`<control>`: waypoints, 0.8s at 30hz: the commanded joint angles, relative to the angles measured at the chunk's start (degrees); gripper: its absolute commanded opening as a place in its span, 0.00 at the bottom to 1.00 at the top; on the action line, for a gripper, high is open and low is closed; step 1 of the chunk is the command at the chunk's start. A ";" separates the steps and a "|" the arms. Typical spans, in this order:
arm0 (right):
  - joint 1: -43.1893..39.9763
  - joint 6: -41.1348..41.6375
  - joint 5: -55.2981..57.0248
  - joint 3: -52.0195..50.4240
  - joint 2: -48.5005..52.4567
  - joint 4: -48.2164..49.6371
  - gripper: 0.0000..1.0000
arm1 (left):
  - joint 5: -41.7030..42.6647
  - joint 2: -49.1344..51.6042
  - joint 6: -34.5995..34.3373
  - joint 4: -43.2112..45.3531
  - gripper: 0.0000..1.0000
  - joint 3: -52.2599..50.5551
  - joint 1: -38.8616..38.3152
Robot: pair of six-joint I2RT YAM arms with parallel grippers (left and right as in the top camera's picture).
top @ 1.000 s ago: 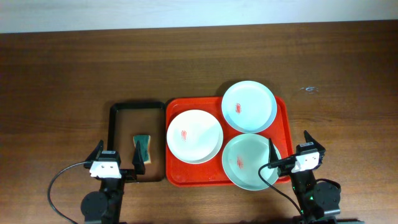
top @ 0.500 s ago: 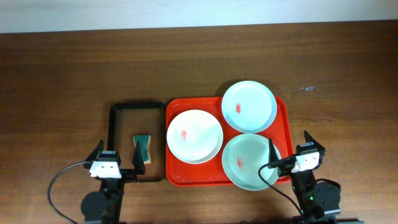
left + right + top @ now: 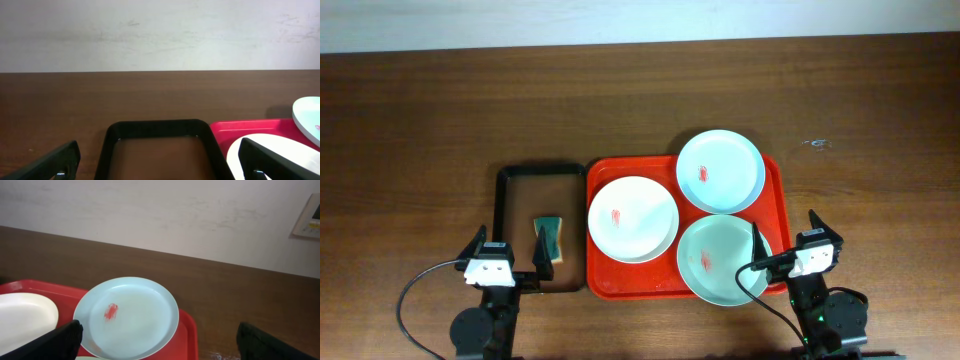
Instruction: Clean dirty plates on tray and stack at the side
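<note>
While left gripper and right gripper gape empty, the tray lies lengthwise left to right.

I see a dark brown wooden table, its far edge meeting a pale, faintly scuffed wall. A small beige panel sits on that wall, far right. Lighting even.

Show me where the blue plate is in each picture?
Overhead: blue plate at the red tray's top right corner.
Left wrist: only its edge, far right.
Right wrist: bottom middle.
Shared landmark: the red tray under it.
</note>
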 commanded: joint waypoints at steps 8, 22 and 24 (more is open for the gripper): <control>0.26 0.26 -0.26 -0.37 -0.33 -0.13 0.98 | -0.17 -0.04 0.90 -0.28 0.99 -0.17 -0.24; 0.26 1.09 -1.36 -0.37 -0.33 -0.04 0.99 | 0.09 -0.04 0.87 -0.26 0.99 -0.17 -0.24; 0.26 1.07 -1.36 -0.37 -0.28 0.00 0.99 | 0.09 -0.04 0.87 0.24 0.99 -0.17 -0.24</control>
